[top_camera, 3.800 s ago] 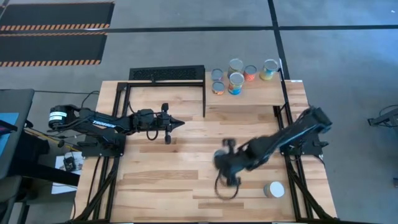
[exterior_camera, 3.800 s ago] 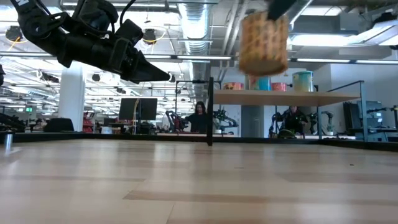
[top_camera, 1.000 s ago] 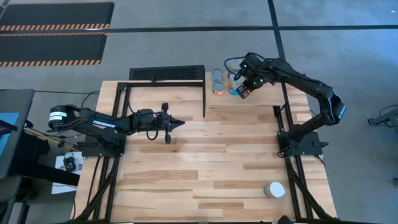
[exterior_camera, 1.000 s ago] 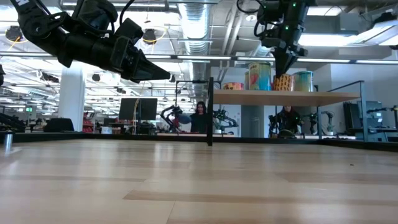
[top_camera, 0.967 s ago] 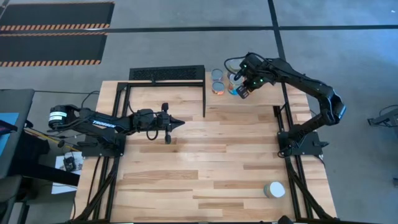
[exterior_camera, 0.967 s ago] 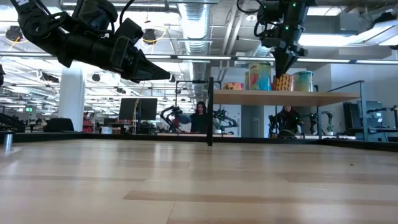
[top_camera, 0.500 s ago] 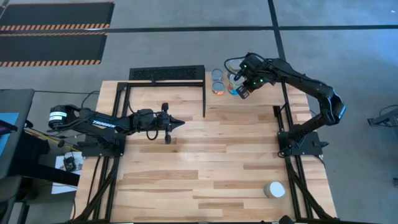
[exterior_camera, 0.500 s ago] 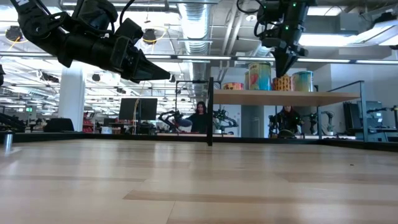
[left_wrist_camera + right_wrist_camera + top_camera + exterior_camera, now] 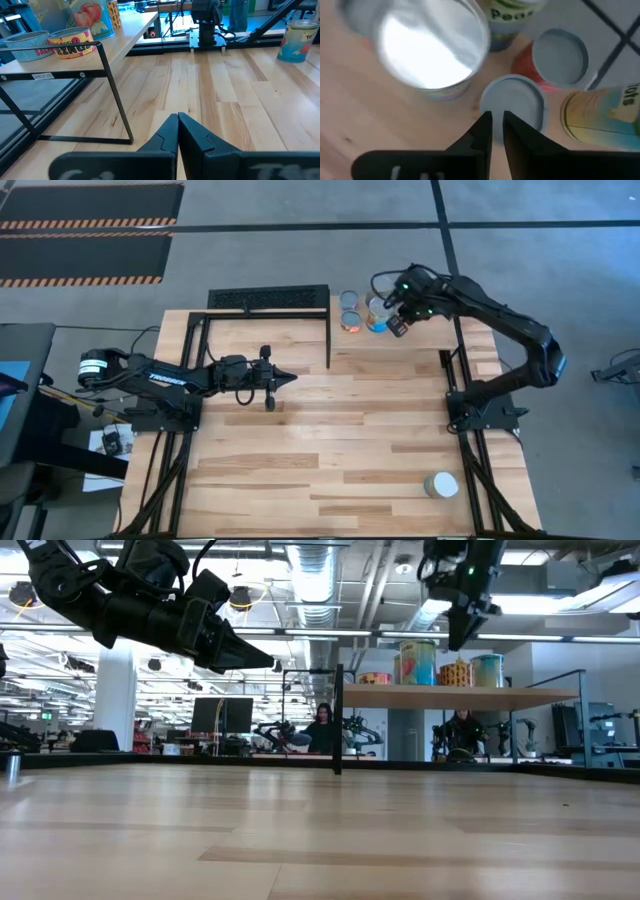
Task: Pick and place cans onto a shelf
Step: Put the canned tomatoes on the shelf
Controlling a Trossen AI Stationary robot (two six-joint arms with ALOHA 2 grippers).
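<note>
Two arms: the left waits over the left half of the plank tabletop [image 9: 300, 440]; the right reaches over the shelf [image 9: 440, 332] at the table's far right corner.
Right gripper [image 9: 399, 324]: hangs just above the group of cans, clear of their tops in the low view [image 9: 458, 640]. Its fingers are drawn almost together with only a sliver of gap, and they hold nothing.
Under the right gripper: in its wrist view the fingertips [image 9: 487, 119] sit over a small grey-lidded can [image 9: 515, 100].
Neighbours of that can: a wide can with a bright silver top [image 9: 432, 47], a red can with a grey lid [image 9: 559, 57], a yellow-labelled can [image 9: 600, 117] and a green-lettered can [image 9: 512, 15], all packed close.
Shelf from table height: a tall blue-and-yellow can [image 9: 418, 662], an orange patterned can [image 9: 455, 673] just beside it, a teal can [image 9: 487, 670] and a low orange tin [image 9: 375, 678], all upright on the board [image 9: 520, 696].
Black post [image 9: 338, 720]: stands at the shelf's left end.
Lone can [image 9: 440, 485]: upright on the tabletop near the front right edge, well apart from the shelf.
Left gripper [image 9: 285, 378]: held above the table, fingers pressed together, empty.
</note>
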